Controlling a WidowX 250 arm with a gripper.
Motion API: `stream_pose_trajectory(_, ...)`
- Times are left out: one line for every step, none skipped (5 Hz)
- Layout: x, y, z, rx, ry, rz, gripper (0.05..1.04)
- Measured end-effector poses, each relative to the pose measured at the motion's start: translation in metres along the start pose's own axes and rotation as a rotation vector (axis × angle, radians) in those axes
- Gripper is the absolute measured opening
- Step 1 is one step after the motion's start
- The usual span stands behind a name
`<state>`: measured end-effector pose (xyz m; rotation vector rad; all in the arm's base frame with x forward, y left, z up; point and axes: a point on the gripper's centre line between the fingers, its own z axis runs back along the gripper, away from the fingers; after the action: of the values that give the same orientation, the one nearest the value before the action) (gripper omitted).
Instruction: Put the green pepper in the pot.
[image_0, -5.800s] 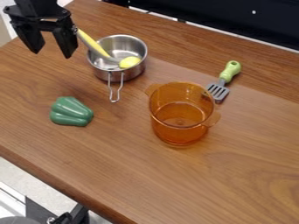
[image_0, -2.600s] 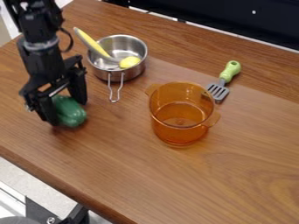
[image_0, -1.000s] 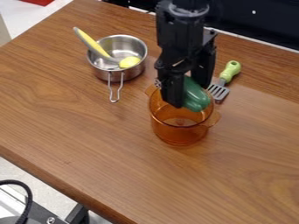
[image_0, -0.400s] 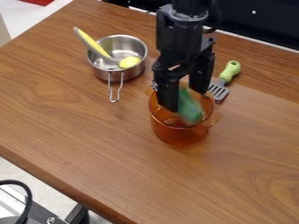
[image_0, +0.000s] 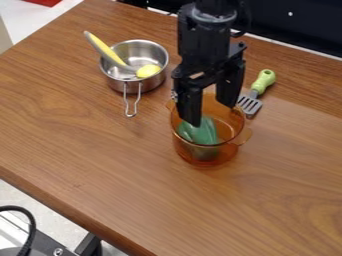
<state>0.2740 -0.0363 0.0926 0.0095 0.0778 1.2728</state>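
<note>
Over the back rim of the orange pot, the black gripper (image_0: 212, 114) hangs open with its fingers spread and nothing held between them. The green pepper (image_0: 201, 134) lies inside the transparent orange pot (image_0: 207, 154), below the gripper and apart from it. Part of the pot's rear rim is hidden behind the fingers.
A steel saucepan (image_0: 157, 84) with a yellow-and-grey spoon (image_0: 105, 50) in it stands to the left of the gripper. A green-handled spatula (image_0: 264, 80) lies behind the pot on its right. The wooden table's (image_0: 87, 215) front edge runs across the lower left.
The gripper came from the upper left, closed on the pepper and carried it right to the pot. It has since opened, and the pepper has dropped down into the pot.
</note>
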Motion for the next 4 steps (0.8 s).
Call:
stream_pose_trajectory(0.005,-0.002,0.008,-0.05,-0.038,-0.04,1.001)
stream_pose_trajectory(0.02,-0.007,0.013,-0.126,-0.154,-0.142,1.001)
stream_pose_trajectory(0.036,-0.013,0.023,-0.187,-0.243,-0.232,1.001)
stream_pose_trajectory(0.055,-0.022,0.033,-0.183,-0.32,-0.328,1.001)
